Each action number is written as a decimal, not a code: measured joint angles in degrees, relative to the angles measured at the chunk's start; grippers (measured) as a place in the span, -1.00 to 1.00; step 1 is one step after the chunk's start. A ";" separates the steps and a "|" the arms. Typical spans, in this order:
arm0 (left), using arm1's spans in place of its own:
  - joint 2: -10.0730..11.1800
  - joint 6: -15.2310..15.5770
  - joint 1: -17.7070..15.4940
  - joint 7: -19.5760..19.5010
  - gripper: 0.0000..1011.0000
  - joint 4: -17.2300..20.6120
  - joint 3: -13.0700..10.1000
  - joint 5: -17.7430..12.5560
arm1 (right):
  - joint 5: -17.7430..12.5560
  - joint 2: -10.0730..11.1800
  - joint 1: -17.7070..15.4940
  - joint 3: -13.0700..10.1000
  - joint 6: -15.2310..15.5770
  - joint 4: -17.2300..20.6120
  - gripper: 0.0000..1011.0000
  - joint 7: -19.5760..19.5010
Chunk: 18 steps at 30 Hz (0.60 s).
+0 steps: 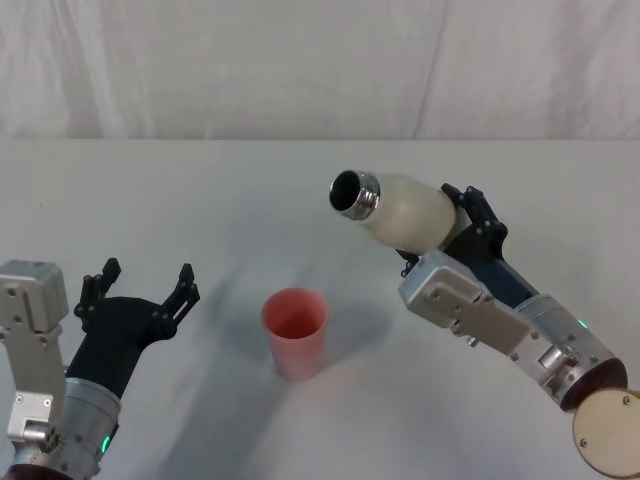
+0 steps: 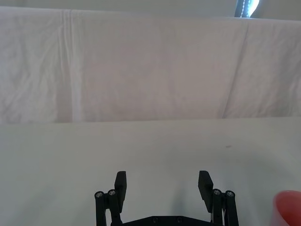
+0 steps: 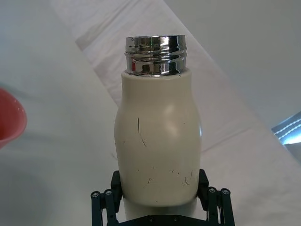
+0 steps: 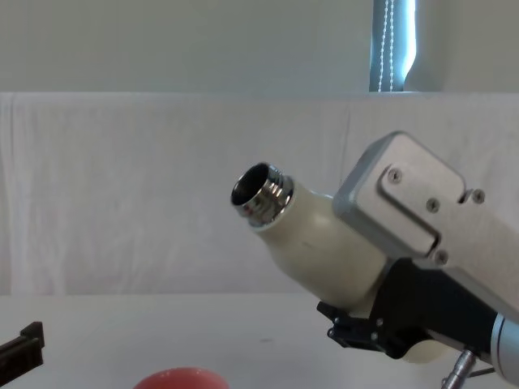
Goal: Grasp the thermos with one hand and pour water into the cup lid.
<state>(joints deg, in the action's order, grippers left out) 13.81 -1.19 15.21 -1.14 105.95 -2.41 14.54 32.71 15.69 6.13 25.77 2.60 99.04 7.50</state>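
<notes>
My left gripper hovers low over the near left of the white table, fingers spread wide and holding nothing. Just beside it, toward the table's middle, the pink cup lid stands upright. Farther back on the right, my right gripper clamps the base of the cream thermos, lifted and tilted, chrome mouth aimed leftward above the table.

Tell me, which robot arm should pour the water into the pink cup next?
The right one. Its gripper already holds the thermos tilted, neck toward the cup lid. The left gripper waits beside the cup, jaws open, holding nothing.
</notes>
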 joint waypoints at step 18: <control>0.00 0.00 0.00 0.00 0.98 0.00 0.00 0.00 | 9.23 2.26 0.64 2.43 -0.60 -0.43 0.90 -1.83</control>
<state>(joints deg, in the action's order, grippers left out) 13.81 -1.19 15.21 -1.14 105.95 -2.41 14.54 41.94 17.96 6.77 28.20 2.00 98.61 5.67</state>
